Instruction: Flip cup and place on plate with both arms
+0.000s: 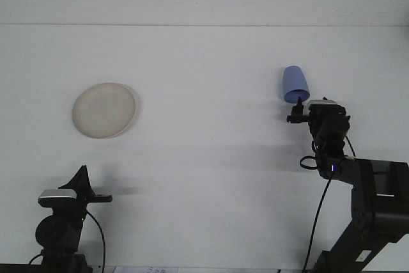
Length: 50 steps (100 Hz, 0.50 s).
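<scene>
The bench (204,158) is a plain white surface filling nearly the whole frame; it bears no markings.

The right arm (358,202) rises from the lower right of the frame. Its gripper (298,110) sits at centre right, just below the cup, with its tips at the cup's lower edge. Whether the fingers stand apart or together cannot be told at this size.

The left arm (61,222) rests at the lower left of the frame, well apart from both cup and plate. Its gripper (83,180) points upward; its state likewise cannot be told.

The plate (104,110) lies flat at the left of the frame, cream-coloured, round and bare.

The cup (294,84) lies on its side at the upper right, blue, its open wide end towards the right gripper. It is judged light and stiff, probably plastic, smooth-walled and liable to slip or roll under a sideways push. A hold across the side wall near the rim looks best suited.

No brand, label or legible writing is seen on any item.
</scene>
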Tool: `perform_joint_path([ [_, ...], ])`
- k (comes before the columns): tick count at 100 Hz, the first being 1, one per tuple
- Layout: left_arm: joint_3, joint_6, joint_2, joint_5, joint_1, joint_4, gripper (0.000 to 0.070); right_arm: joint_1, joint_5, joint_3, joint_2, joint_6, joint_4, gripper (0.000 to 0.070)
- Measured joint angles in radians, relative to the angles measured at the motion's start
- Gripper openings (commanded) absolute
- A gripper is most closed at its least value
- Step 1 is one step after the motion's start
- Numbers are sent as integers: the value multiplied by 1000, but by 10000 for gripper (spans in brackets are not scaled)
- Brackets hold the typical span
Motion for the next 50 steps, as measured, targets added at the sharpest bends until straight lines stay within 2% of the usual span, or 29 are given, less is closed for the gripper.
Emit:
perform_joint_path([
  [28,0,0,0,0,0,0,14,-23,-50,132,62,0,-108,518],
  [50,0,0,0,0,0,0,13,-32,-51,220,115,0,-156,517],
])
